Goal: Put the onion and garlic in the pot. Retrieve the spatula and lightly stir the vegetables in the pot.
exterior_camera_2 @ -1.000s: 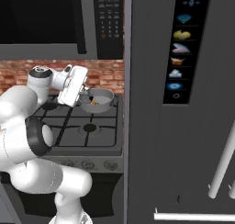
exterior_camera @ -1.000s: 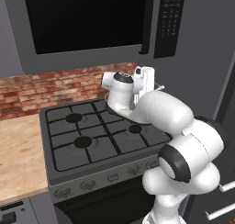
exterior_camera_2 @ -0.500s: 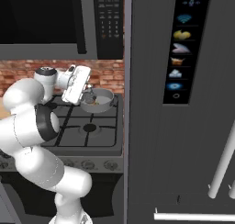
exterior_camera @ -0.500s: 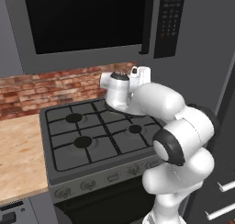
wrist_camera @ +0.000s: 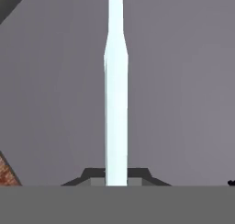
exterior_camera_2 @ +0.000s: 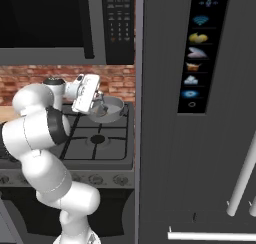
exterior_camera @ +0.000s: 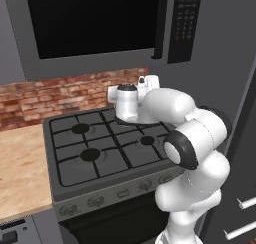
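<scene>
- Kitchen: black gas stove [exterior_camera: 100, 148] under microwave [exterior_camera: 95, 28], brick backsplash.
- Pot [exterior_camera_2: 107, 109] on back right burner, beside fridge.
- Gripper [exterior_camera_2: 100, 104] at pot rim.
- Spatula [wrist_camera: 115, 94] handle between fingers; jaw state: can't tell.

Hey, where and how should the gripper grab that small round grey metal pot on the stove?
Pinch the lighter rim of the small round grey metal pot from above, one finger inside the wall. Its low straight sides show no handle, and the body looks too wide to span.

The arm has folded in, swinging the gripper [exterior_camera_2: 98, 104] toward the pot [exterior_camera_2: 111, 109].
</scene>
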